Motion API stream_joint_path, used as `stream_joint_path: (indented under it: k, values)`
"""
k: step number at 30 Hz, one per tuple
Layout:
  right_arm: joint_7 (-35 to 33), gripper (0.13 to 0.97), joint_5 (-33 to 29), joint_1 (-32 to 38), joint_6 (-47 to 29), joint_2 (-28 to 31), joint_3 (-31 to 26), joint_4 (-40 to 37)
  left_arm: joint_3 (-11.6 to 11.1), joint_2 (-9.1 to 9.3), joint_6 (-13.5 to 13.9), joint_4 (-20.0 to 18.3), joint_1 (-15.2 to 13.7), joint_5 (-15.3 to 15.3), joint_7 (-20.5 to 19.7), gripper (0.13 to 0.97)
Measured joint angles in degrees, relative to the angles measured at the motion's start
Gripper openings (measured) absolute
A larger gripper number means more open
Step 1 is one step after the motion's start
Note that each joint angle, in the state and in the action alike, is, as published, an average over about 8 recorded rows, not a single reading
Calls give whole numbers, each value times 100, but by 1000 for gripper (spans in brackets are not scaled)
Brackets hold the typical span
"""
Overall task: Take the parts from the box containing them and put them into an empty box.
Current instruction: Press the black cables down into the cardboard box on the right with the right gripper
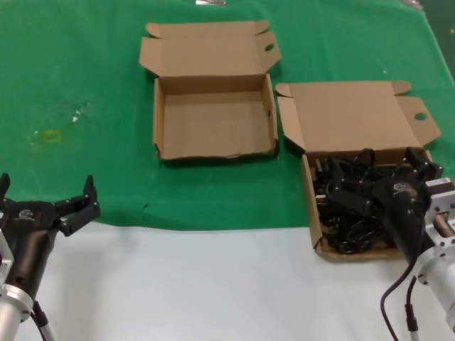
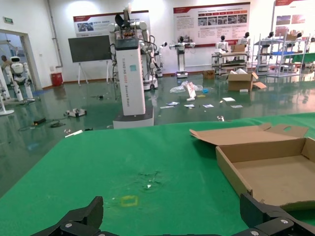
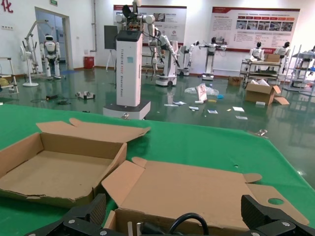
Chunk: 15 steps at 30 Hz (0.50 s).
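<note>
The parts, a tangle of looped black cords (image 1: pixel 348 217), fill the squarish box containing them (image 1: pixel 311 206) at the right, its lid (image 1: pixel 348 117) folded back. My right gripper (image 1: pixel 377 177) hangs open just over the cords; in the right wrist view one cord loop (image 3: pixel 189 219) rises between its spread fingers (image 3: pixel 93 211) and nothing is held. The empty box (image 1: pixel 213 117) lies open at the middle back, and shows too in the wrist views as a tray wall (image 2: pixel 229 169) and a bare floor (image 3: pixel 59 172). My left gripper (image 1: pixel 46 186) waits open at the front left, holding nothing.
A green mat (image 1: pixel 71 85) covers the far part of the table and a white strip (image 1: pixel 213 284) runs along the front. A small yellow mark (image 1: pixel 51 135) sits on the mat at the left. The two boxes lie close together with a narrow gap.
</note>
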Motion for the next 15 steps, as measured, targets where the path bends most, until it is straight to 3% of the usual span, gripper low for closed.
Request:
stream_joint_path:
  k: [15]
  values:
    - [0, 966, 0, 0, 0, 0, 0, 0, 0, 0, 0, 0, 0, 0, 0, 966]
